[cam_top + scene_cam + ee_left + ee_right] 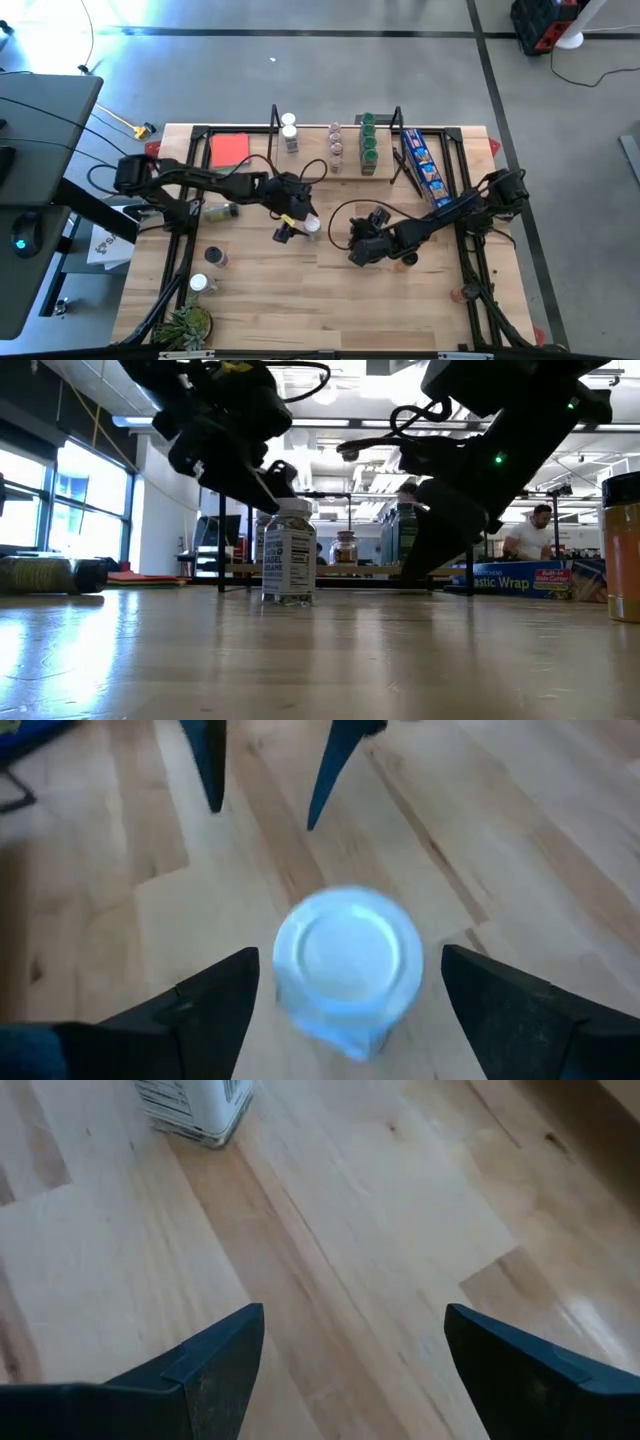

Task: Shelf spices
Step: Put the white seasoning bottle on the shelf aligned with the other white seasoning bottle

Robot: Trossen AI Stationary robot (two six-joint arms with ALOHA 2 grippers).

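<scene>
A clear spice jar with a white cap (pixel 289 555) stands upright on the table's middle (pixel 313 228). My left gripper (pixel 297 222) hangs open just above it. In the left wrist view its fingers (pixel 215 1005) stand on either side of the white cap (pixel 348 955) without touching it. My right gripper (pixel 358 252) is open over bare table to the right of that jar, with nothing between its fingers (pixel 215 1355). The shelf (pixel 335 172) stands at the far edge and holds several jars with white (pixel 289 132), brown (pixel 337 148) and green (pixel 368 145) caps.
On the table's left, one jar lies on its side (pixel 220 210), and a brown-capped jar (pixel 215 257) and a white-capped jar (pixel 198 284) stand. A red card (pixel 229 150) lies left of the shelf and a blue package (pixel 425 170) right of it. A plant (pixel 185 325) sits at the near left corner.
</scene>
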